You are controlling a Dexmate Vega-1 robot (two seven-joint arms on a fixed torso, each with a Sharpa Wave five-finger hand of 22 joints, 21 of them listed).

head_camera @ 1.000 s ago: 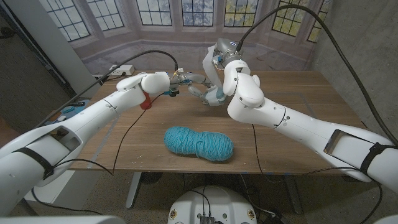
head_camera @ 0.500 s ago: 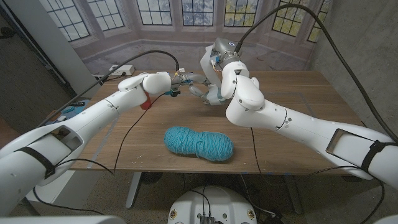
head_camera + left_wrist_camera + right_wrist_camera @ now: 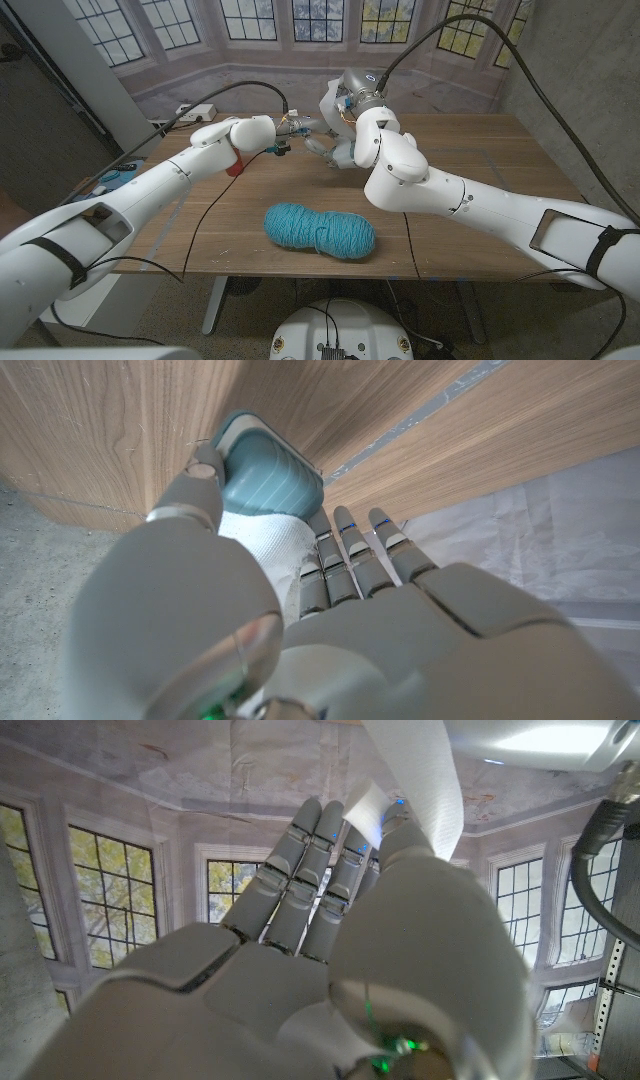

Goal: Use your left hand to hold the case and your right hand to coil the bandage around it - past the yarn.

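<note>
Left hand (image 3: 300,610) gripped the teal case (image 3: 265,470), partly bandaged; right hand (image 3: 330,940) pinched the white bandage strip (image 3: 415,780) at 12 o'clock from the teal yarn skein (image 3: 320,230).

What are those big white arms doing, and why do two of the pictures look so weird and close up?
Those arms belong to a robot standing at a wooden table. One picture comes from a camera on its head, looking down. The two strange ones come from little cameras on its wrists, so you see the palms of its own hands up close.

The left hand holds a small blue-grey case with white bandage already on it. The right hand pinches the loose white bandage strip and is lifted above the table, beside the case. In the head picture both hands meet at the far side of the table.

Nearer to the robot lies a fluffy teal yarn skein. Nobody is touching it.
</note>
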